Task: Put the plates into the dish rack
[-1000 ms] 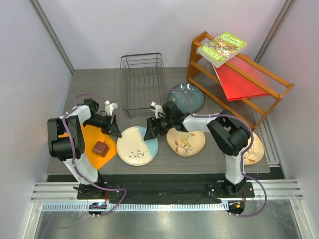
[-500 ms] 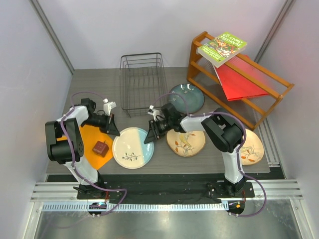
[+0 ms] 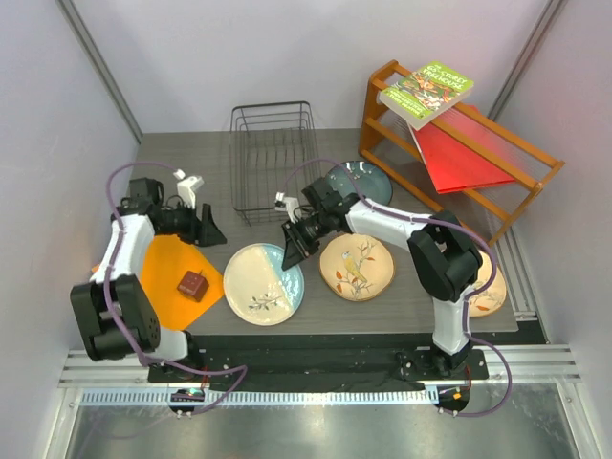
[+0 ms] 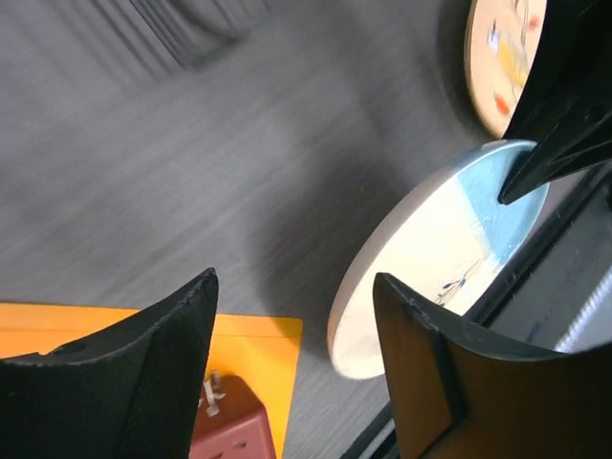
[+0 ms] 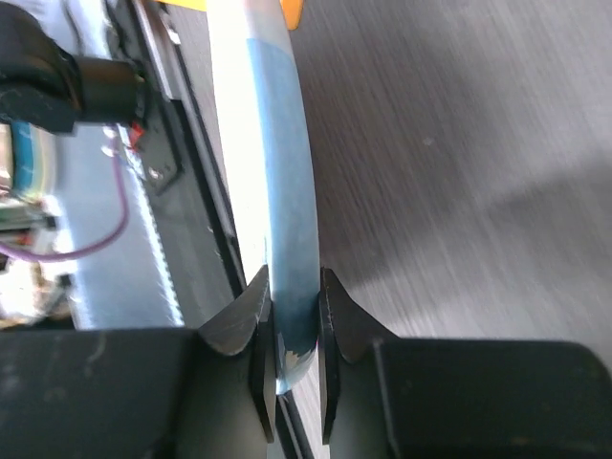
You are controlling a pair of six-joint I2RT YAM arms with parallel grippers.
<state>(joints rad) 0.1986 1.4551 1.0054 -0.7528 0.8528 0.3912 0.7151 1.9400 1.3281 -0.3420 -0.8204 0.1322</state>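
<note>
The cream and light-blue plate [image 3: 260,284] sits at the table's front middle, its blue side raised off the table. My right gripper [image 3: 290,251] is shut on that blue rim [image 5: 279,143], which runs edge-on between the two fingers [image 5: 296,283]. My left gripper [image 3: 211,232] stands open just left of the plate [image 4: 430,268], with nothing between its fingers [image 4: 296,279]. The black wire dish rack [image 3: 273,158] stands empty at the back. A tan bird plate [image 3: 356,267] lies right of the held plate. The dark blue plate [image 3: 368,188] lies behind it. Another tan plate [image 3: 490,287] lies at the far right.
An orange mat [image 3: 170,263] with a red-brown block [image 3: 192,284] lies under the left arm. The orange wooden shelf [image 3: 478,196] at the back right holds a red board [image 3: 459,158] and a book [image 3: 426,91].
My right gripper has shut on the plate's blue rim and tipped that side up. My left gripper has opened and drawn back left, away from the plate.
</note>
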